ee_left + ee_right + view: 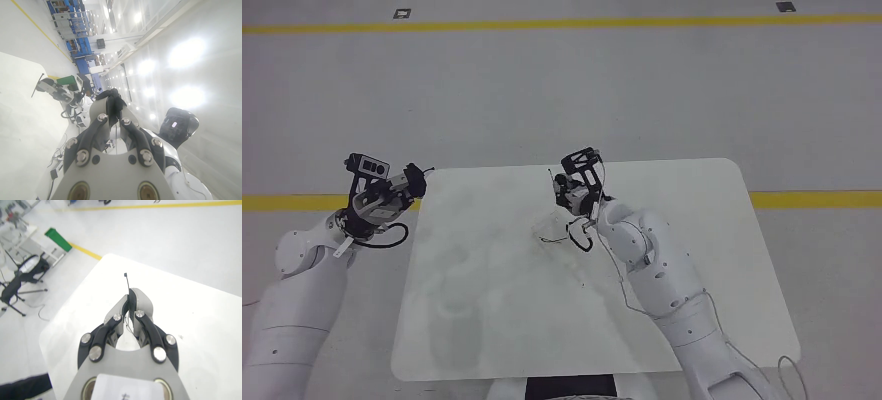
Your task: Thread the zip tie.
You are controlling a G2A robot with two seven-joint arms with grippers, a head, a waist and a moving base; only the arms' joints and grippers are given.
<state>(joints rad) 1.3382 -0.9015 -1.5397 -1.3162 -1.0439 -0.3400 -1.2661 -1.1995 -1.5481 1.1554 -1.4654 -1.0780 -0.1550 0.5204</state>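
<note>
Top cam down on table (pixel 692 260), L wrist sideways across it, R wrist close above, table shared

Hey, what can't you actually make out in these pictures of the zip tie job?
- Zip tie mid-strap: right wrist view, clamped out of sight between the right hand's fingers.
- Zip tie head's slot: too small in all views.
- Whether the left hand grips anything: left wrist view, its shut dark pads cover the gap.
</note>
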